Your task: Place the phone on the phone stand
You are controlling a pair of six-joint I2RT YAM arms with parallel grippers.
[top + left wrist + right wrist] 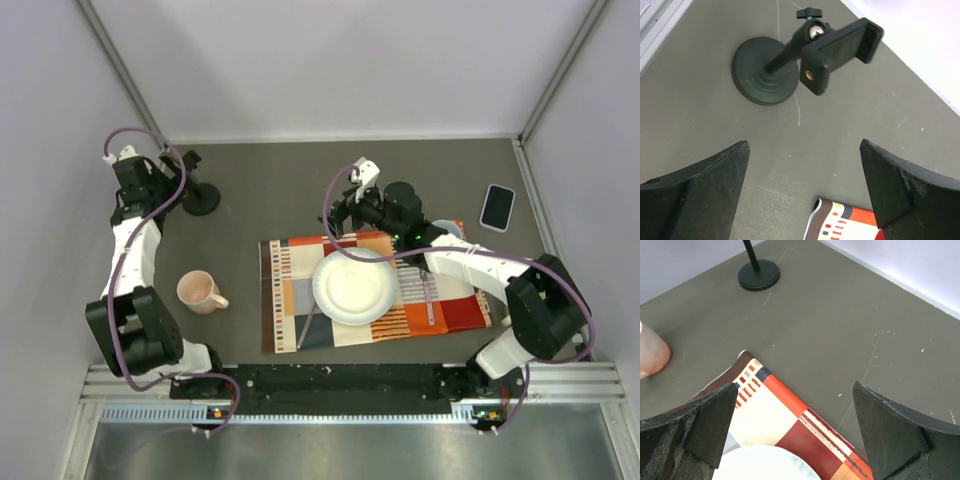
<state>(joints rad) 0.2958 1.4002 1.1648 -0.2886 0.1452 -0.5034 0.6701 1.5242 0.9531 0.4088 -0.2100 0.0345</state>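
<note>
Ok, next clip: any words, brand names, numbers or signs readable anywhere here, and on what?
None can be read in any view.
Slim black-screened phone: screen dark, no logo visible.
Black disc-based phone stand: no marking visible.
Orange, red and cream patterned placemat: small coloured blocks, not letters.
</note>
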